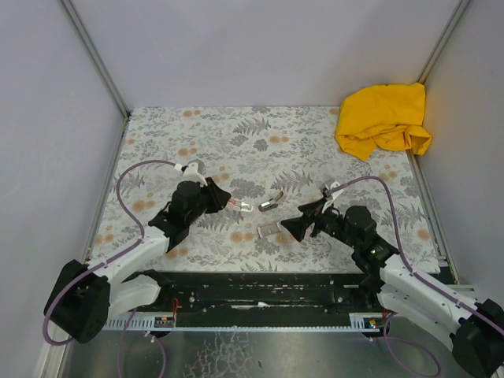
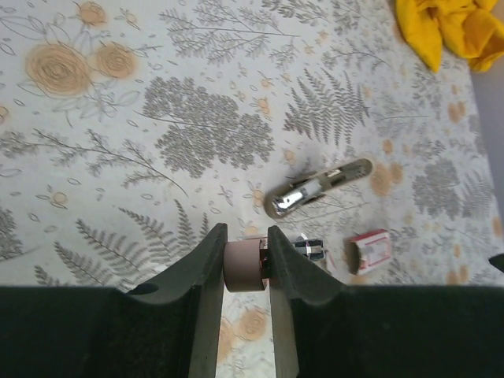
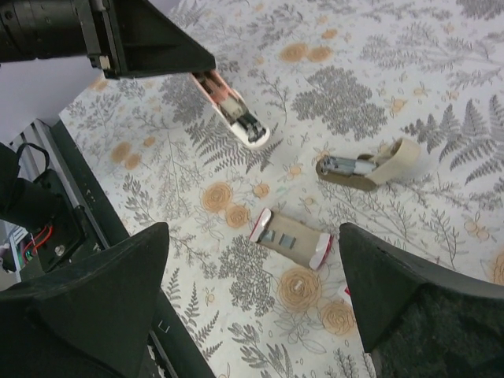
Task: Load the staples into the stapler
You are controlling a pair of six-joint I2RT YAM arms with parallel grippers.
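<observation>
Lying on the flower-printed counter (image 1: 236, 134), the white-and-red cardboard box (image 3: 290, 239) shows a brown inside, contents unclear. Beside it, to the far left, the left jaws grip the pink-and-white plastic stapler (image 2: 246, 268); the right jaws stand wide open.

Left end effector (image 2: 246, 246) pinches stapler (image 2: 244, 272); box (image 2: 370, 250) nearby.

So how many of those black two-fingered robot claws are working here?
2. The left gripper, left of centre, is shut on the pink-and-white plastic stapler. The right gripper, right of centre, is open by the small white-and-red box.
</observation>
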